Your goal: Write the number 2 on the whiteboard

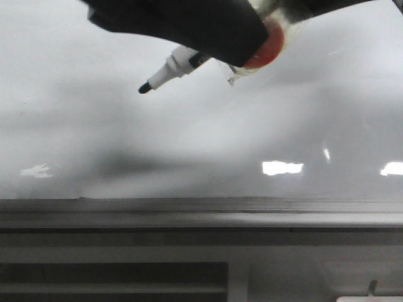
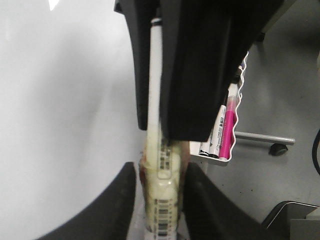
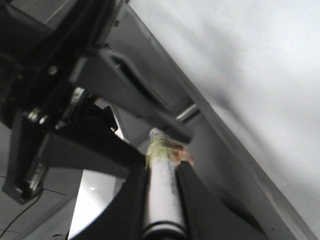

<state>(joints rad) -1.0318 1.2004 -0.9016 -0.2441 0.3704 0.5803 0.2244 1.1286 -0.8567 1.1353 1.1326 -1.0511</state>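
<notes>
One whiteboard (image 1: 208, 135) fills the front view, blank, with no number 2 visible on it and a grey ledge (image 1: 189, 214) along its lower edge. Left gripper (image 2: 161, 200) clamps a marker (image 1: 169, 68), tip near the board; contact unclear. Right gripper (image 3: 159, 200) clenches a second marker (image 3: 161, 192).

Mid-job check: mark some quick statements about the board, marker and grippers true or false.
1. The whiteboard shows no written line in the front view. True.
2. The marker is capped. False: its black tip is bare.
3. In the front view the tip points down and to the left. True.
4. The left gripper is empty. False: its fingers close on a taped marker barrel.
5. The tray beside the board holds only black markers. False: a pink marker stands among them.
</notes>
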